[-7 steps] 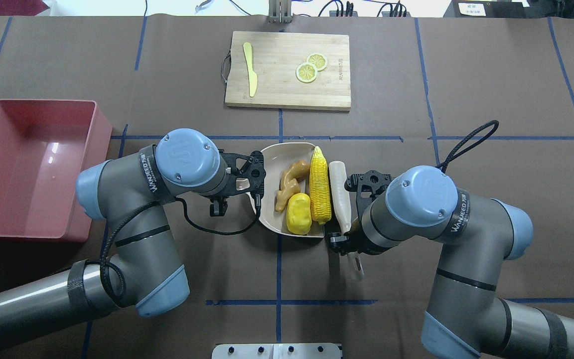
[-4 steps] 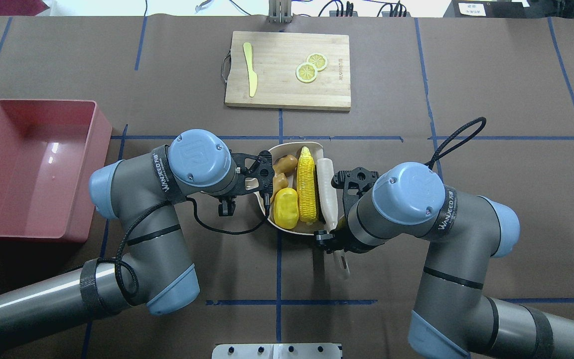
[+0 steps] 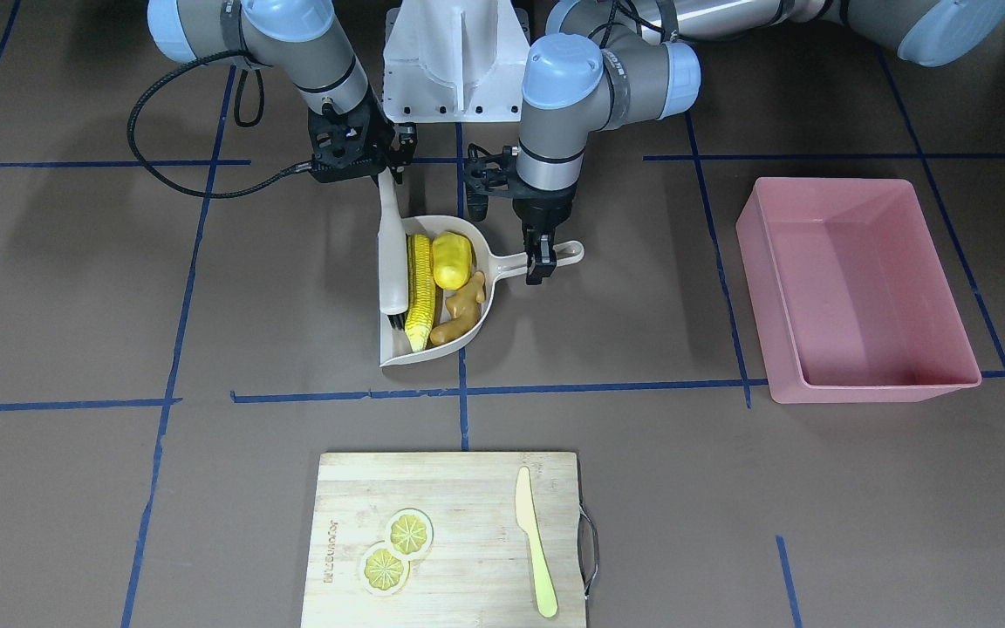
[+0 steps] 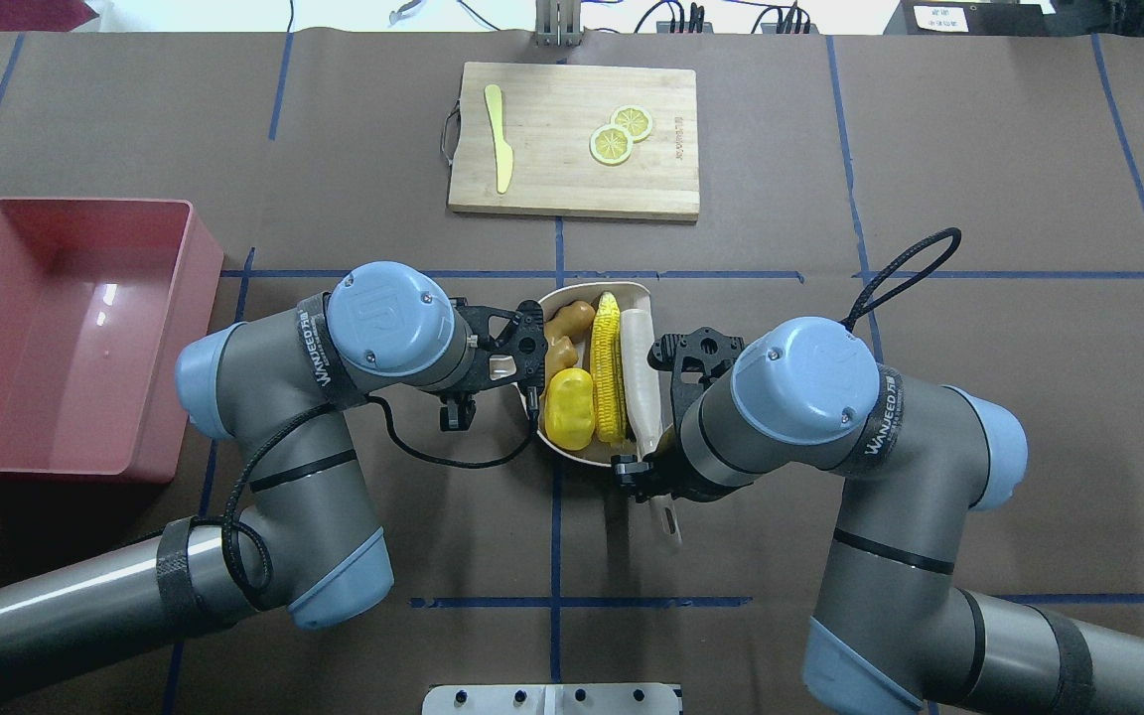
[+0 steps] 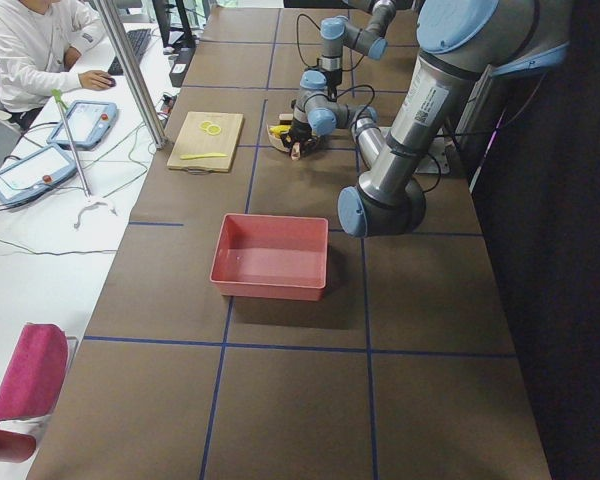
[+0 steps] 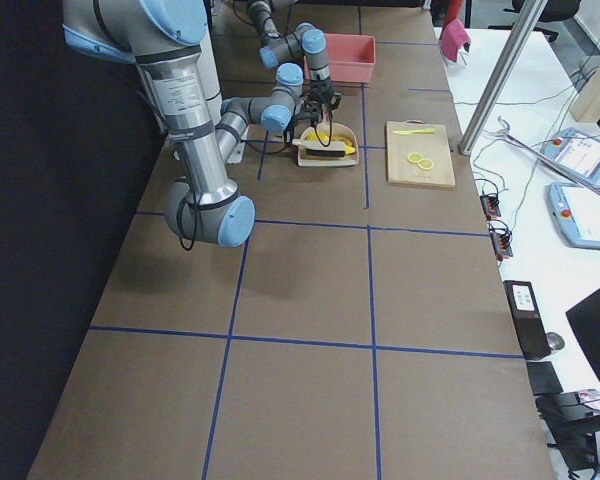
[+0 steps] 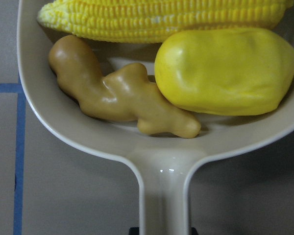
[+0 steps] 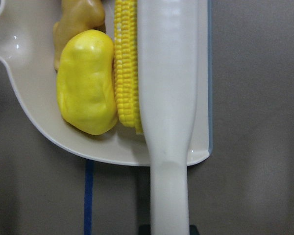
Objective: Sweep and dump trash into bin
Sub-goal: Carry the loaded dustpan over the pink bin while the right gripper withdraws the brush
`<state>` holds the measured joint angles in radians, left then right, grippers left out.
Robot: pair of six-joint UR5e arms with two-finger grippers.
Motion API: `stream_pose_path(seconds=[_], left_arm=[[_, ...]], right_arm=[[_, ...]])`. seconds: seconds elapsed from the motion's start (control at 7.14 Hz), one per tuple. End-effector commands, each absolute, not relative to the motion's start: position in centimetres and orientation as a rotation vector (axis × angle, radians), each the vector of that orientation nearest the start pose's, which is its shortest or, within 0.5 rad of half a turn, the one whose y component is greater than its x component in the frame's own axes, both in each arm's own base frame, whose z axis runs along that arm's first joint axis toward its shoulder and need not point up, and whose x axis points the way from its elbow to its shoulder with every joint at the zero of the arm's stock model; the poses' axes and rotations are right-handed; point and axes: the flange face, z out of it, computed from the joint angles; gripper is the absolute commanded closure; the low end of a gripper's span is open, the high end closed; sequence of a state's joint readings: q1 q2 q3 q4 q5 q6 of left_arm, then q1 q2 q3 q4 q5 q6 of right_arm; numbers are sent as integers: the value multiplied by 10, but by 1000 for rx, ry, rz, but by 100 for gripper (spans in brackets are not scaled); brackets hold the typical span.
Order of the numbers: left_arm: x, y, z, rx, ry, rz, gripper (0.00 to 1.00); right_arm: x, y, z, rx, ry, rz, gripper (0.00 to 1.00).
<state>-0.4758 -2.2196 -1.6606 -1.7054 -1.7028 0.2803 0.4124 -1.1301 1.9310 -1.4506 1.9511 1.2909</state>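
Exterior front-facing view: my left gripper (image 3: 541,260) is closed on the handle of the beige dustpan (image 3: 393,356), and my right gripper (image 3: 386,174) is closed on the white brush (image 3: 393,262). The corn cob (image 3: 418,292), potato (image 3: 452,260) and ginger root (image 3: 461,312) lie inside the dustpan. The pink bin (image 3: 878,391) stands well apart, on my left.

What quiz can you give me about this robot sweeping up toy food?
1. True or false: the pink bin already has trash in it.
2. What is the right gripper holding? A brush, B spoon, C cup.
3. How many toy foods lie in the dustpan?
Key: 1 false; 2 A; 3 three: corn cob, potato, ginger root.
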Motion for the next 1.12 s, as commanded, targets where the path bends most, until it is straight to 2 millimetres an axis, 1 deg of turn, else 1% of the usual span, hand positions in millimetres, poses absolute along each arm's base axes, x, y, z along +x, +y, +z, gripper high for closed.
stream_pose_path(seconds=[0.0,0.14,0.28,0.42,0.56,0.7,0.84,0.98], left_arm=[[551,-419,234,871,557,1265,94],[548,-418,240,889,587,1228,94],[546,-418,238,905,618,1190,94],[546,-418,235,908,645,1148,94],[545,-418,234,897,668,1104,94],[543,-418,231,909,684,1088,94],[536,-421,224,934,691,1076,94],[523,-431,222,943,691,1063,94]], right_arm=[[-475,-339,236,-6,-995,-24,100],[-447,-350,230,-22,-1000,0,100],[-422,-351,218,-45,-996,16,100],[-419,-352,219,-47,-991,21,100],[-405,-356,219,-45,-999,34,100],[-372,-366,221,-43,-1017,64,100],[-329,-378,237,-64,-1020,108,100],[-296,-386,254,-58,-1005,159,100]])
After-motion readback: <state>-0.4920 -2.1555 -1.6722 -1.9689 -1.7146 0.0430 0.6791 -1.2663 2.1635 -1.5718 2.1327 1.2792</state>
